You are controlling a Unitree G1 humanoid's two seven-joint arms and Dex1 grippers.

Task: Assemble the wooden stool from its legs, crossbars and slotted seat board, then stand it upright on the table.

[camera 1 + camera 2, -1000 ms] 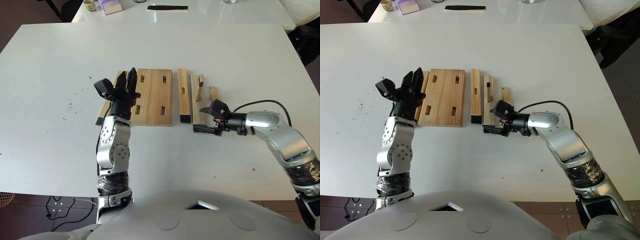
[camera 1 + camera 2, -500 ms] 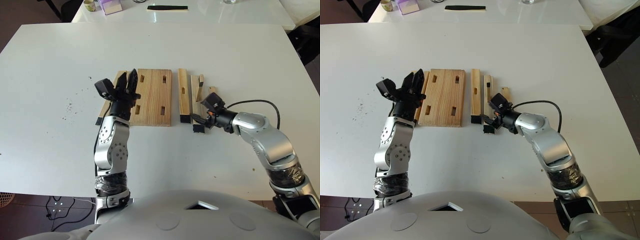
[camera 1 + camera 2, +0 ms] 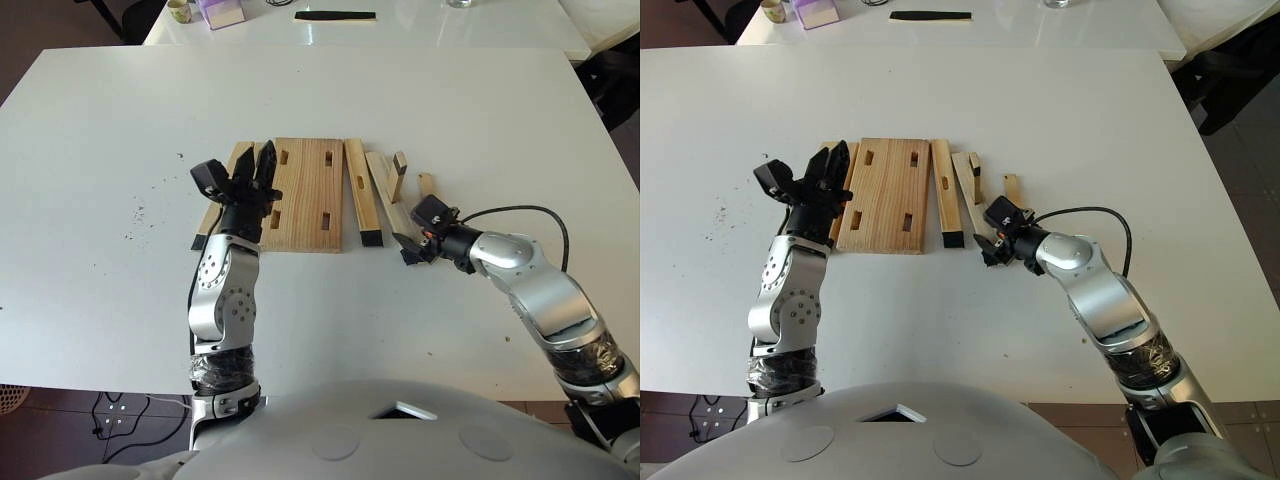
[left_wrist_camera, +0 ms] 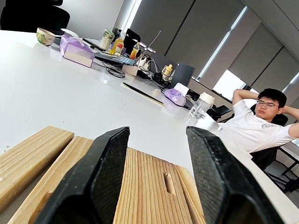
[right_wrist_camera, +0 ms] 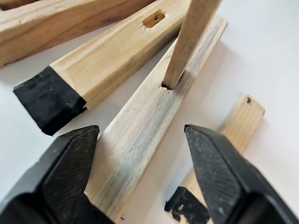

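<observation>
Head view: we found the seat board [image 3: 310, 195] flat on the desk [image 3: 120, 120], with the left claw [image 3: 257, 156] at its left edge. Left wrist view: its fingers [image 4: 110, 158] stood wide. Right wrist view: the right claw [image 5: 140, 135], wide, straddled a leg [image 5: 145, 114] carrying a crossbar [image 5: 191, 32].

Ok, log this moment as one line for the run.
left gripper: open over seat board left edge | right gripper: open, straddling leg with crossbar stuck in it | seat board: flat, slots empty
</observation>
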